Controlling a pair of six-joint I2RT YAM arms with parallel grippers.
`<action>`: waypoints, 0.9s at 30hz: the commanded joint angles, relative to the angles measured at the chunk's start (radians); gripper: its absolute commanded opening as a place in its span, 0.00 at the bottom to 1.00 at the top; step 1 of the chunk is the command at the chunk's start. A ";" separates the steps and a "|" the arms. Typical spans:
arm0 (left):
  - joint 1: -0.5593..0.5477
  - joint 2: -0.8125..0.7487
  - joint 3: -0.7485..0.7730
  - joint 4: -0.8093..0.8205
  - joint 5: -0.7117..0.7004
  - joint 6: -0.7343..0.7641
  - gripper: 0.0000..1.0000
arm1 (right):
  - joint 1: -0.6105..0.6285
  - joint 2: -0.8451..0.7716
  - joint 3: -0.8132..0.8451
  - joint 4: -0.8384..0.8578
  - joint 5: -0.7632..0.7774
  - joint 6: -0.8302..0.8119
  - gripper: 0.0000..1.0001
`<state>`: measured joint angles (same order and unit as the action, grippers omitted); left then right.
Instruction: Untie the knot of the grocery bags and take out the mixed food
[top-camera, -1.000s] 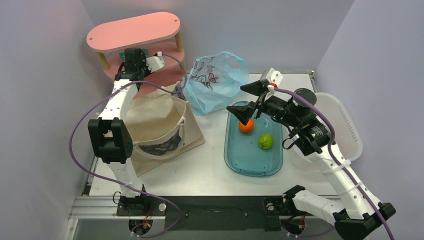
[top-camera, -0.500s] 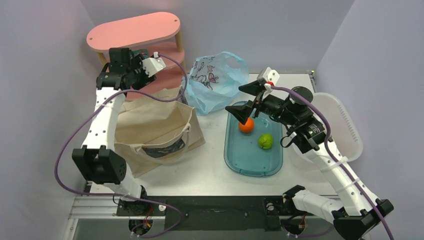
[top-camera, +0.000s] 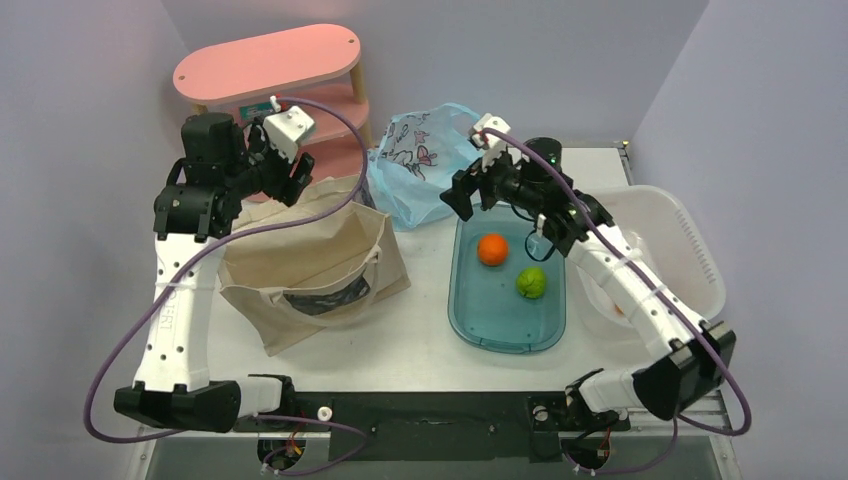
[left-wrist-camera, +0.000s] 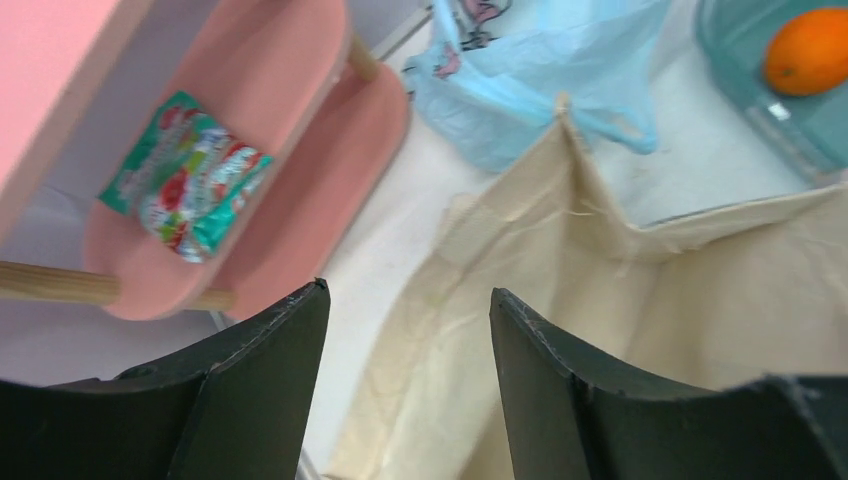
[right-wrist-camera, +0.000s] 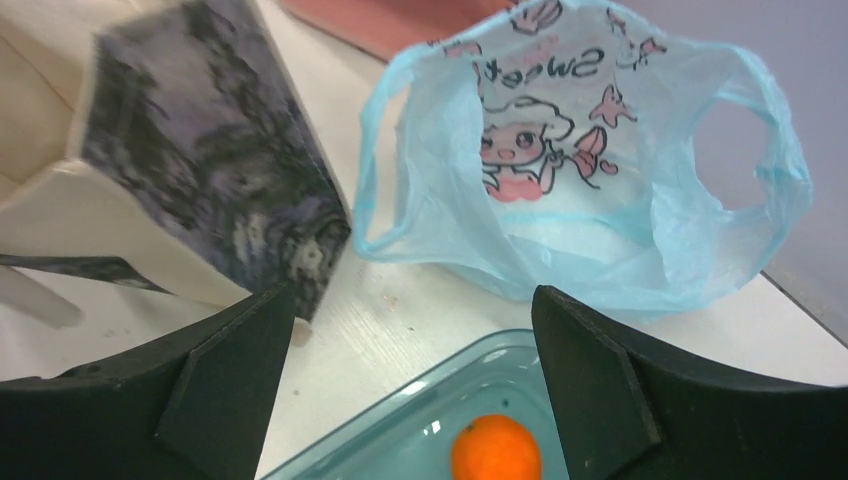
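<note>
Gaping beyond right hand (right-wrist-camera: 412, 300): grocery bag (right-wrist-camera: 570, 215)

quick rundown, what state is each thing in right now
plastic bag, untied, mouth open, handles loose
orange, lying in the tub
green fruit, lying in the tub, apart from the orange
snack packet, flat on the pink shelf
canvas tote, slumped on the table, mouth open
left gripper, open, empty
right gripper, open, empty
</note>
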<state>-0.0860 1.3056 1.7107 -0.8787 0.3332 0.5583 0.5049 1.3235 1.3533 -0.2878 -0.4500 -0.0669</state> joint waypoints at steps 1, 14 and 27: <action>-0.023 -0.083 -0.071 0.049 0.123 -0.242 0.58 | -0.010 0.093 0.077 -0.048 0.016 -0.166 0.84; -0.021 -0.173 -0.161 0.066 0.106 -0.286 0.63 | 0.058 0.436 0.037 0.212 0.212 -0.649 0.88; -0.048 -0.267 -0.247 0.117 0.154 -0.231 0.64 | 0.054 0.690 0.304 0.185 0.332 -0.676 0.31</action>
<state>-0.1242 1.0866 1.4792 -0.8467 0.4614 0.3191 0.5686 2.0270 1.5585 -0.0952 -0.1387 -0.7654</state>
